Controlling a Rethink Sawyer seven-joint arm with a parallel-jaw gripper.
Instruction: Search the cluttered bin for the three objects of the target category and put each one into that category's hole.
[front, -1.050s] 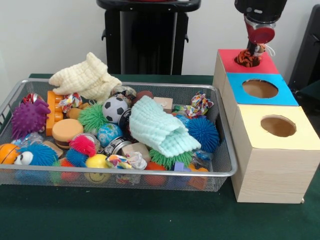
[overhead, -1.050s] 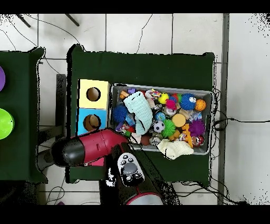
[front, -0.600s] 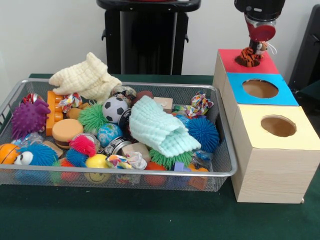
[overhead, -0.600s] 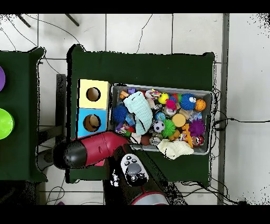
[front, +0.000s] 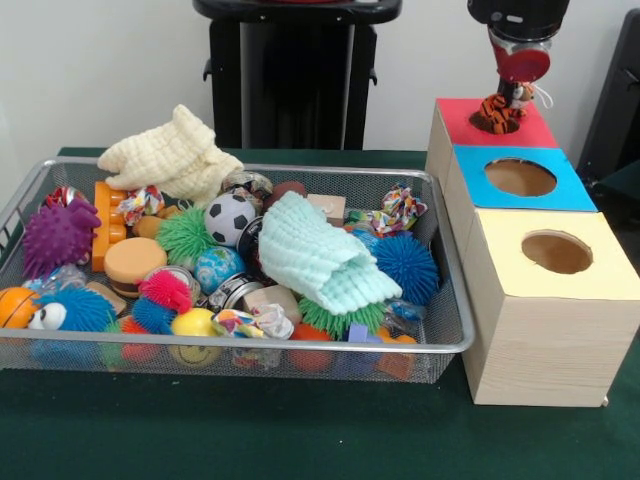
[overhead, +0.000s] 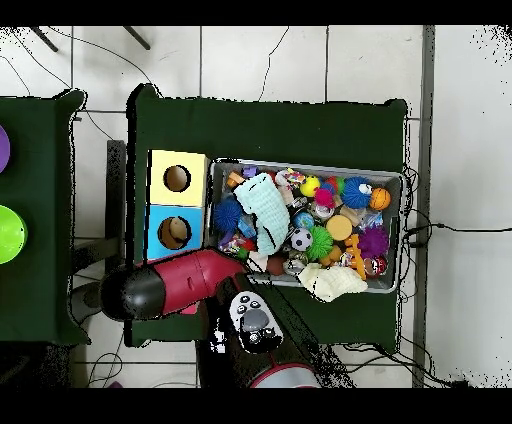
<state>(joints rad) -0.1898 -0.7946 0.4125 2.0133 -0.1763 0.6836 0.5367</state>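
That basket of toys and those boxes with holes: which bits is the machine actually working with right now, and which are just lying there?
In use:
- end effector above the red-topped box
- orange striped toy at that box's hole

Lying about:
- wire bin
- soccer ball
- mint cloth
- cream cloth
- purple spiky ball
- blue-topped box
- yellow-topped box
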